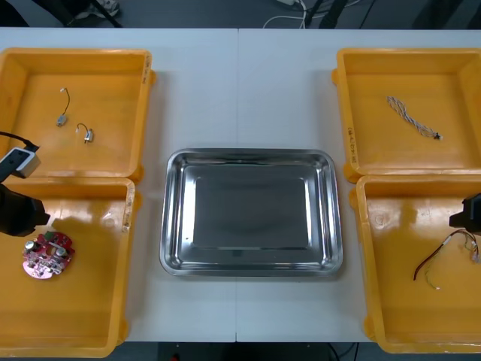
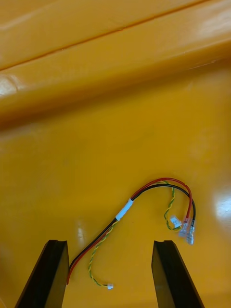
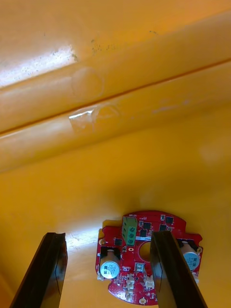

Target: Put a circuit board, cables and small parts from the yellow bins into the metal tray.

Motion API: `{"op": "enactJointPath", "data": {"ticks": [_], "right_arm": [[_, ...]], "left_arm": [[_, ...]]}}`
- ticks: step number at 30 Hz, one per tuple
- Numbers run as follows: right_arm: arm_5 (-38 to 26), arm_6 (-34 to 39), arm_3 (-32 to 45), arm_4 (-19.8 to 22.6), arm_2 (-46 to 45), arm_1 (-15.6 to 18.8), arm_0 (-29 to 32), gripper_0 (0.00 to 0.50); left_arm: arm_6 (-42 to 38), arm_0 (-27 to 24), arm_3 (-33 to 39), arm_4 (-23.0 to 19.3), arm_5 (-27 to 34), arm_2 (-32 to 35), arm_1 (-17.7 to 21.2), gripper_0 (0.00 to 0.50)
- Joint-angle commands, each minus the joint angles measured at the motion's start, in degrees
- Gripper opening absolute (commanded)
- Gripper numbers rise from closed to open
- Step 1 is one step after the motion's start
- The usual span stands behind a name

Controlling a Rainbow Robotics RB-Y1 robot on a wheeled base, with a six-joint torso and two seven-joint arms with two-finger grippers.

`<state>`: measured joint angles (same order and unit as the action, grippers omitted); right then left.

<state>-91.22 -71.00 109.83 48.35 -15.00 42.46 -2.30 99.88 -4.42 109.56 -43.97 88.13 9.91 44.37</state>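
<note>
A light surface (image 1: pixel 240 83) is carrying a bare, shiny metal tray (image 1: pixel 171 218) at its middle. The left end effector (image 3: pixel 108 236) is hovering low inside the nearer left yellow bin (image 1: pixel 75 323), its fingers standing spread apart and gripping nothing. The round red circuit board (image 3: pixel 130 262) is lying on the bin floor between them, one finger overlapping its edge, though contact there is hard to judge. The right end effector (image 2: pixel 110 243) is hanging low over the nearer right yellow bin (image 1: pixel 406 316), likewise released, with the red and yellow cable (image 2: pixel 124 210) lying loose just beyond its fingertips. Small metal parts (image 1: pixel 62 118) are sitting in the farther left yellow bin (image 1: pixel 113 75), and a twisted white cable (image 1: pixel 412 118) is resting in the farther right yellow bin (image 1: pixel 376 83).
</note>
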Motion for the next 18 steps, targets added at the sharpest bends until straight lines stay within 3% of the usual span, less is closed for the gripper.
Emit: {"op": "enactJointPath", "data": {"ticks": [1, 18], "right_arm": [[0.5, 6.8, 1.8, -1.0, -1.4, -1.4, 1.1, 0.500], [-1.0, 23.6, 1.7, -4.5, 0.1, -2.5, 1.1, 0.500]], "left_arm": [[7.1, 2.8, 0.7, -0.7, -2.6, -0.8, 2.5, 0.500], [7.9, 4.9, 0.6, -0.8, -5.9, -3.6, 2.5, 0.500]]}}
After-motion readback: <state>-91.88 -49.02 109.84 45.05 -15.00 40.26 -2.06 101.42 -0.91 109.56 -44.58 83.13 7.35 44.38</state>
